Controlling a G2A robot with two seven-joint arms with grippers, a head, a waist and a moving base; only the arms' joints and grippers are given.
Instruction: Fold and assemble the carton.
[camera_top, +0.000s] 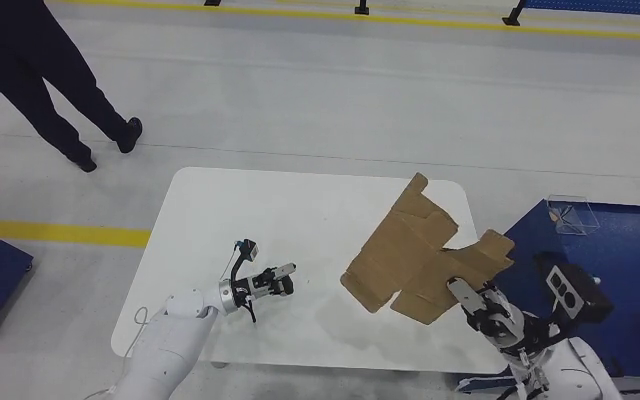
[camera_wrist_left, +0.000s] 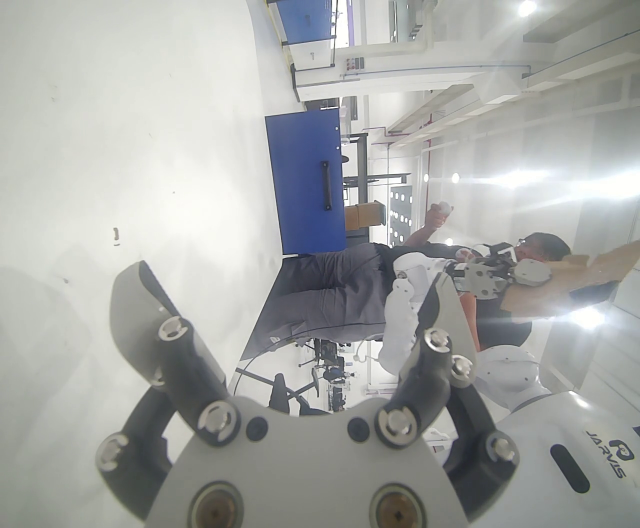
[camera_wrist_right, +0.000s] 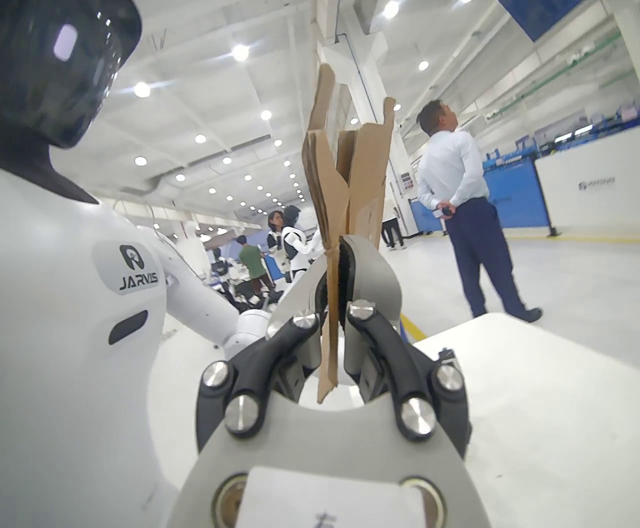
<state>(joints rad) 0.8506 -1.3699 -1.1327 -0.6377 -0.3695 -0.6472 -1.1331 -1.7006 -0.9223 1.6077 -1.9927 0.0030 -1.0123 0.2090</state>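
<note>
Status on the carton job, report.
Right gripper shut on the carton, unassembled, held above the table. Left gripper open, holding nothing, over the table. No obstruction seen.

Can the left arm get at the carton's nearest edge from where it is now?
Probably yes. The left gripper is open over the table, and nothing lies between it and the carton, which the right gripper holds clamped.
</note>
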